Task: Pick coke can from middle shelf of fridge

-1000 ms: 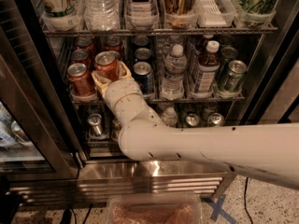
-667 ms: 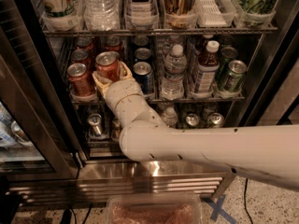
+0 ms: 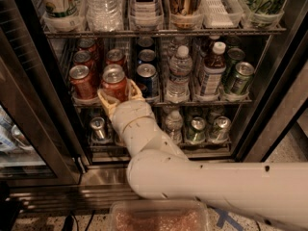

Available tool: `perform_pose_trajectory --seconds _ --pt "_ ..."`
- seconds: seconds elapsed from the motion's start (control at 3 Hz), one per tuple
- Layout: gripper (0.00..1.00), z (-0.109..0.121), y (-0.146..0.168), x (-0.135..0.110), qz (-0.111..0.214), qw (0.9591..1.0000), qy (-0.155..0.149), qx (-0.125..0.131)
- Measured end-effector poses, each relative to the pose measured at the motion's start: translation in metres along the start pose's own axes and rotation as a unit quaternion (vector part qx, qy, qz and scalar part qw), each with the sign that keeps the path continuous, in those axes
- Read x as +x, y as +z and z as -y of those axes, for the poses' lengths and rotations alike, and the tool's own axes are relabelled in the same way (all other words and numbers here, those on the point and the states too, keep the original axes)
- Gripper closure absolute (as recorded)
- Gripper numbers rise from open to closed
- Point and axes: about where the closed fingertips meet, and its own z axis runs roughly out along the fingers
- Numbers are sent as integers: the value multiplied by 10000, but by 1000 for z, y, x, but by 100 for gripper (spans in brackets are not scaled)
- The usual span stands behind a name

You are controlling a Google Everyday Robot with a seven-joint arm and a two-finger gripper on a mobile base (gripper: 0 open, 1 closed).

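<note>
The fridge [image 3: 276, 95] stands open in front of me. Its middle shelf [image 3: 202, 101] holds cans and bottles in lanes. The coke can [image 3: 114, 83], red with a silver top, is at the front of the second lane from the left. My gripper [image 3: 118, 90] reaches in from below. Its tan fingers [image 3: 104, 99] sit on either side of the can and are shut on it. The white arm [image 3: 192, 182] hides the can's lower part and some of the bottom shelf.
Other red cans [image 3: 81, 80] stand in the lane to the left, and a blue Pepsi can [image 3: 147, 77] just to the right. A water bottle [image 3: 179, 73], a juice bottle [image 3: 211, 71] and green cans [image 3: 239, 77] stand further right. Bottles and cans stand on the top rack [image 3: 159, 32]. The glass door [image 3: 33, 129] stands to the left.
The coke can and my gripper have shifted slightly toward the shelf's front edge, and the red can behind slid forward too.
</note>
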Motion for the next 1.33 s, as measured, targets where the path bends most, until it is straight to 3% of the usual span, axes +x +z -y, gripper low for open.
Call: perform_pose_trajectory --seconds 0.67,1.0,1.33 --pt "100 1 -37 -7 -136 9992 332 -189" --pt "100 13 -42 0 -246 9960 734 -436" --pt "100 7 -40 6 -411 9878 1247 -834"
